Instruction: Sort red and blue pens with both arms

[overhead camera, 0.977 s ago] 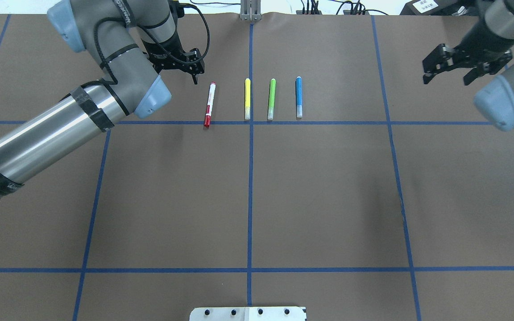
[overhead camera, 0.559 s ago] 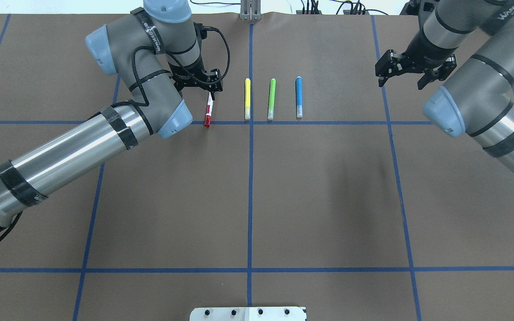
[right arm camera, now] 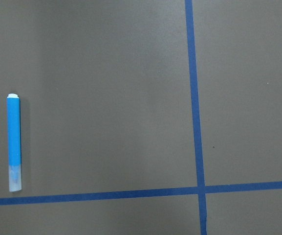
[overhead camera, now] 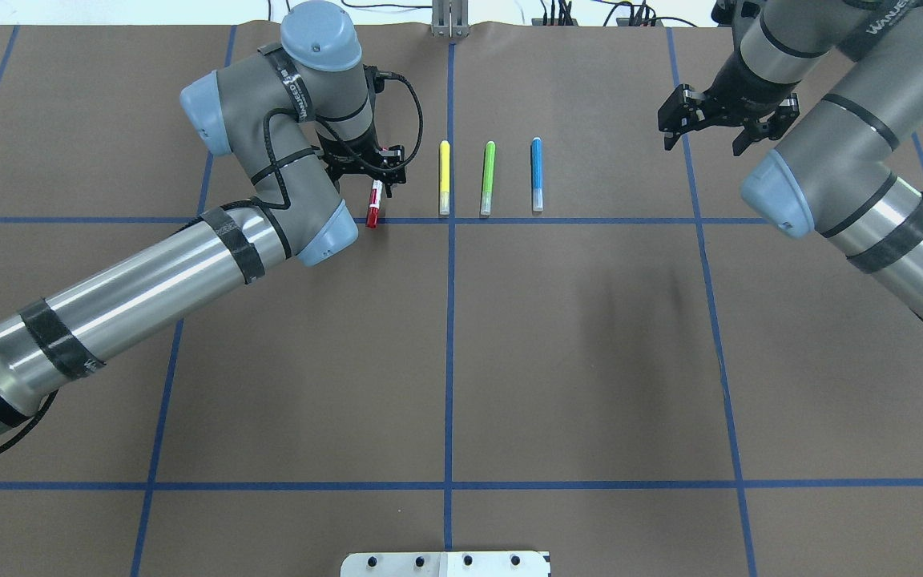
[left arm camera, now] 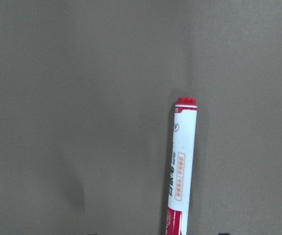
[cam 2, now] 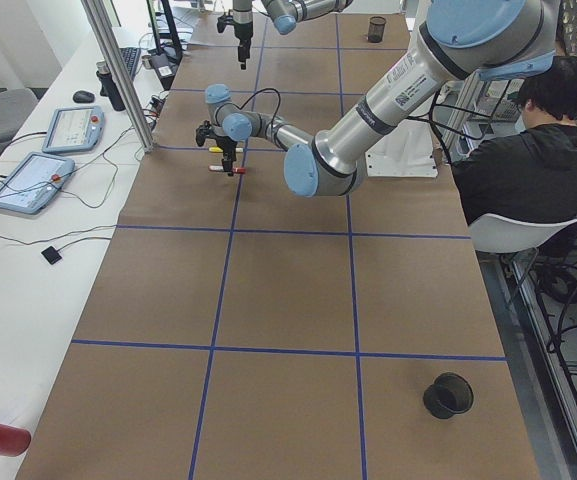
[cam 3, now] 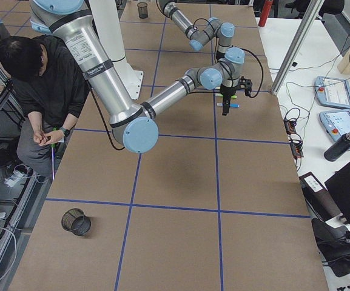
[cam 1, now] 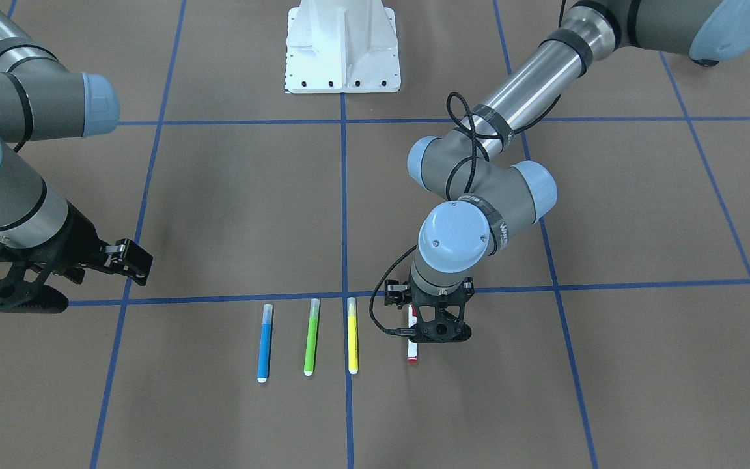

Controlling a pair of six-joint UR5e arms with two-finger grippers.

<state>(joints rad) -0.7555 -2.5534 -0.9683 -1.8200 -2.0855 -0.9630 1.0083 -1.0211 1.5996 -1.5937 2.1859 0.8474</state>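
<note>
The red pen (overhead camera: 372, 210) lies on the brown table, white barrel with a red cap, leftmost in a row of markers. My left gripper (overhead camera: 377, 178) hangs open over its far end and hides the upper barrel; the left wrist view shows the red pen (left arm camera: 181, 166) flat on the table. In the front-facing view the left gripper (cam 1: 439, 337) covers most of the red pen (cam 1: 412, 352). The blue pen (overhead camera: 537, 174) lies rightmost in the row, also seen as blue pen (right arm camera: 14, 142). My right gripper (overhead camera: 703, 138) hovers open, well to its right.
A yellow marker (overhead camera: 444, 177) and a green marker (overhead camera: 488, 178) lie between the two pens. Blue tape lines cross the table. A black cup (cam 2: 448, 395) stands at the table's left end, another black cup (cam 3: 76, 221) at the right end. A seated person (cam 2: 528, 150) is behind the robot.
My left arm swung right and brought its gripper over the red pen's far end. My right arm moved left toward the blue pen. No pen has moved.
</note>
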